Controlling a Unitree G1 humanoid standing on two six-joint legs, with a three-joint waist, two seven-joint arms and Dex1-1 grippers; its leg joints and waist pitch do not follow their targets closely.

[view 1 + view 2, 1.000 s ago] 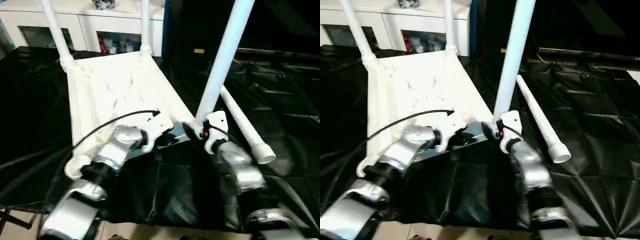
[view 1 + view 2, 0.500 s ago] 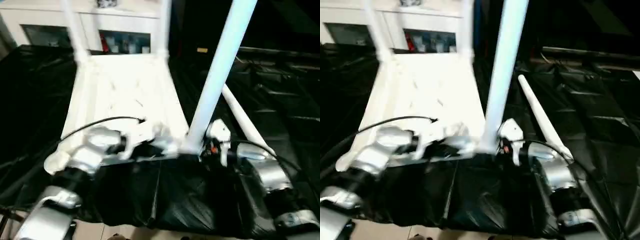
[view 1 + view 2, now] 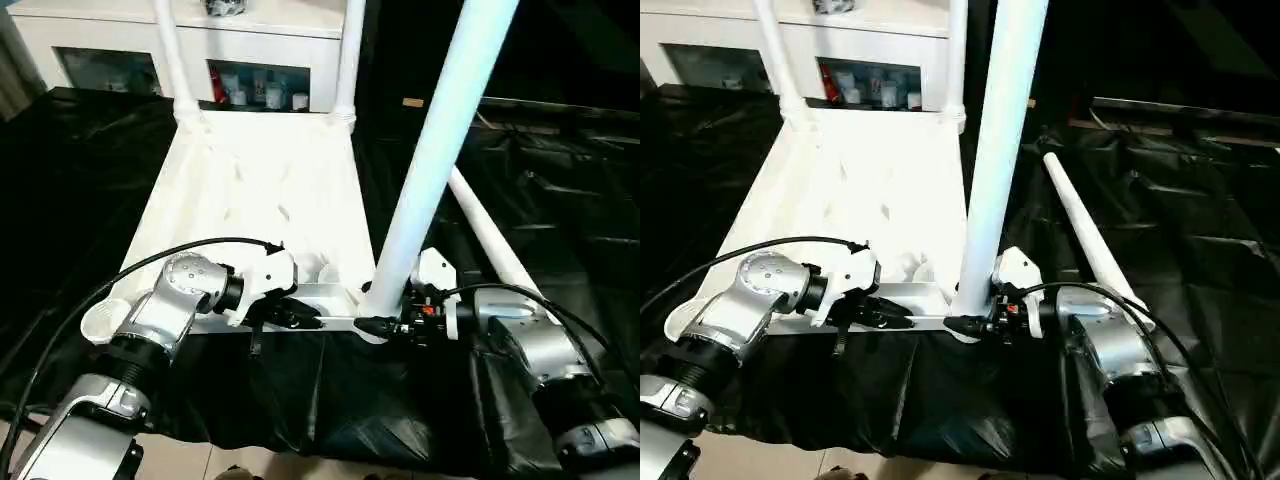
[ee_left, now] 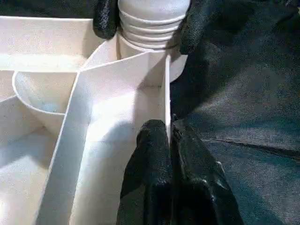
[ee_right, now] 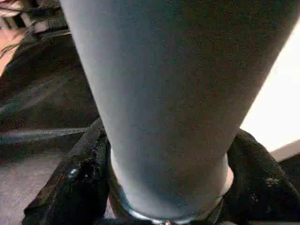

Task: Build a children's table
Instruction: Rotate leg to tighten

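Tabletop: the white tabletop lies upside down on black sheeting, ribbed underside up, its near edge just in front of the robot.
Left gripper: the left gripper reaches in from the left along the near edge; its two black fingers are clenched on a thin upright rib of the tabletop, the rib pinched between the tips.
Right gripper: the right gripper comes in from the right at the near right corner; its fingers sit one on each side of the foot of the nearest leg, grasping it just above the threaded end, right at the socket.
Nearest leg: stands close to upright in the near right corner socket, leaning slightly to the right.
Legs, counted: four. Three stand in corner sockets: far left, far right and near right. The fourth lies loose on the sheeting to the right of the tabletop.
Empty socket: one, at the near left corner.
Background: a white cabinet stands beyond the far edge.
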